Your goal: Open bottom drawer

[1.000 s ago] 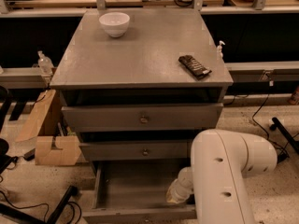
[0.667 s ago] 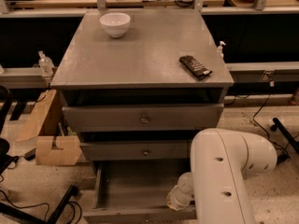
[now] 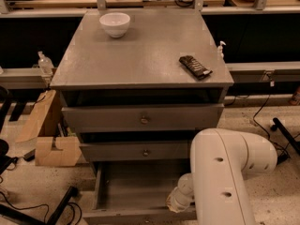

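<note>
Three grey drawers stack under the counter [image 3: 140, 50], and the bottom drawer [image 3: 136, 186] is the lowest of them. It stands well out from the cabinet toward me, its plain grey inside open to view with nothing in it. Its front runs left to right along the very bottom of the view, and I cannot make out the knob there. My one arm [image 3: 229, 182] comes in from the lower right, and my gripper [image 3: 176, 205] is low at the right part of that front, just inside or on its top edge. The end of it is closed, but I cannot tell whether it is clamped on anything. The drawer's front lies crosswise to me, and its travel runs straight out of the cabinet toward my base, so I judge that any further pull must go along that line and not sideways. From how far it stands out, I judge the opening nearly or fully done. The middle drawer [image 3: 140, 150] and the top drawer [image 3: 143, 118] sit above it and much less far out. A white bowl [image 3: 115, 24] and a dark flat object [image 3: 195, 66] rest on the counter, well apart.
</note>
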